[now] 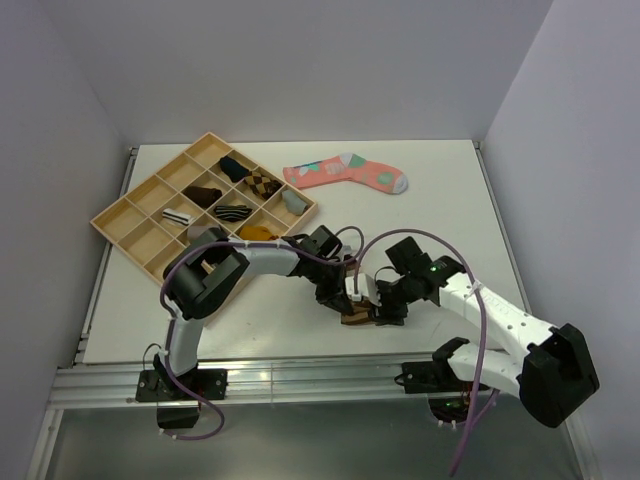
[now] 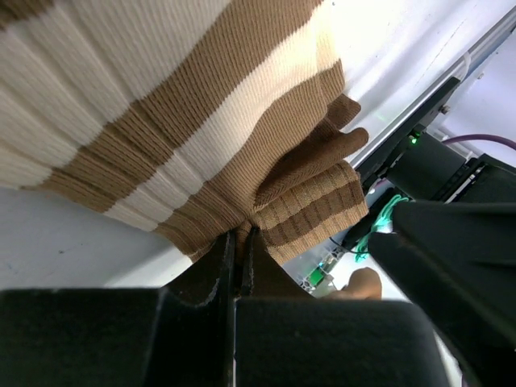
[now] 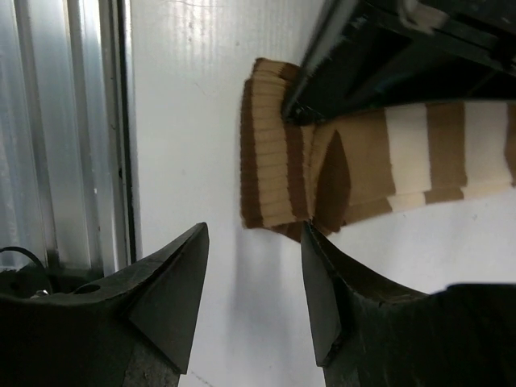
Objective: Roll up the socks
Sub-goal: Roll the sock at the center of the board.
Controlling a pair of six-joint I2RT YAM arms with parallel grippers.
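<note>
The brown sock with tan bands (image 1: 354,318) lies near the table's front edge, between my two grippers. In the left wrist view my left gripper (image 2: 239,246) is shut on a bunched fold at the end of this sock (image 2: 201,129). It stands over the sock in the top view (image 1: 342,298). My right gripper (image 3: 254,242) is open and empty, its fingertips just short of the sock's folded end (image 3: 278,161). It shows beside the sock in the top view (image 1: 386,310). The white sock with black stripes is not in view as a loose sock.
A coral-pink sock (image 1: 345,172) lies flat at the back of the table. A wooden compartment tray (image 1: 150,178) with several rolled socks stands at the back left. The aluminium rail (image 3: 72,129) runs along the table's front edge close to the sock.
</note>
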